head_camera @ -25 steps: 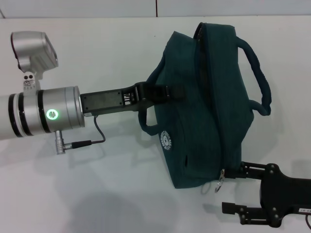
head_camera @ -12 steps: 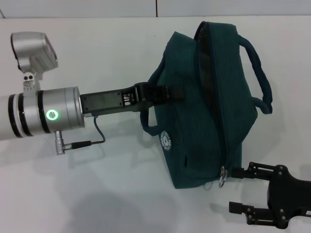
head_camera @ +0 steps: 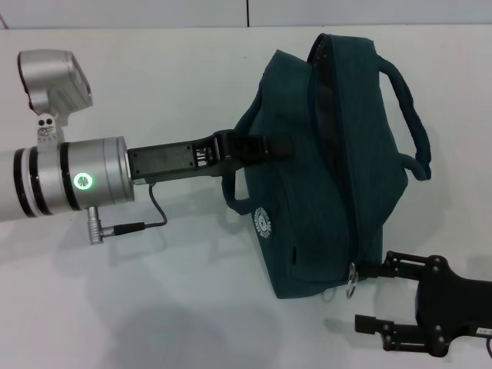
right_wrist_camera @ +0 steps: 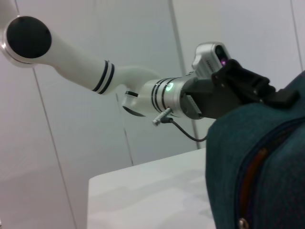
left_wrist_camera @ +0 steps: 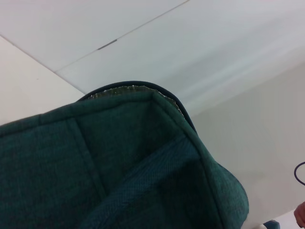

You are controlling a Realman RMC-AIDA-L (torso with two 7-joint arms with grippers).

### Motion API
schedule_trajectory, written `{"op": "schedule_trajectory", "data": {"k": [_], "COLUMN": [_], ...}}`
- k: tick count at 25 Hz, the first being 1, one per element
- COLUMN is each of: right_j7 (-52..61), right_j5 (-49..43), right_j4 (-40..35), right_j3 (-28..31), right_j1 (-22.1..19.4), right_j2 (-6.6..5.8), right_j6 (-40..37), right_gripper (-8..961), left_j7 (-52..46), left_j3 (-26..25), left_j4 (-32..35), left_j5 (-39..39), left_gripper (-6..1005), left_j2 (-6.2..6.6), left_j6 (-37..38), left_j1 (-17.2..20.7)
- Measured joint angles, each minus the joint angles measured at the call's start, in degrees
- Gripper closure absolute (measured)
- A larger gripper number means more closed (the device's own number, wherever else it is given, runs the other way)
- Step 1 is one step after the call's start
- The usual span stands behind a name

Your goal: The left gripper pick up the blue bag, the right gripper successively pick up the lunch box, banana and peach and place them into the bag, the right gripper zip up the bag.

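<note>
The blue bag (head_camera: 323, 177) hangs tilted above the white table, its fabric filling the lower left of the left wrist view (left_wrist_camera: 119, 167). My left gripper (head_camera: 265, 146) is shut on it at the side handle, also seen in the right wrist view (right_wrist_camera: 257, 88). My right gripper (head_camera: 370, 297) is open at the bag's near lower end, its upper finger just beside the silver zipper ring pull (head_camera: 350, 282). Along the zipper slit (right_wrist_camera: 250, 179) something orange shows inside. The lunch box, banana and peach are hidden.
The white table (head_camera: 154, 307) spreads below the bag. The left arm's silver section (head_camera: 69, 177) and its cable (head_camera: 150, 215) reach in from the left. The bag's far handle (head_camera: 411, 123) loops out to the right.
My right gripper shifted slightly right and came back beside the zipper pull. The bag's slit opened a little wider and the left arm held still.
</note>
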Motion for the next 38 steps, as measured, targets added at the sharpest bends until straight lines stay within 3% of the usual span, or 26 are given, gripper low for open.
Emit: {"op": "schedule_trajectory", "data": {"k": [38], "right_j7": [0.0], "right_j5": [0.9], "right_j4": [2.0], "right_j3": [-1.7], "right_j1": [1.3], "right_j2": [0.38], "right_j6": [1.2], "right_gripper": [246], "left_j7": [-0.1], "left_j3": [0.0], "left_j4": [0.0], "left_j5": [0.0], "left_gripper": [938], "left_j2": [0.00], "left_j6": [0.1], "left_j1": [-0.4]}}
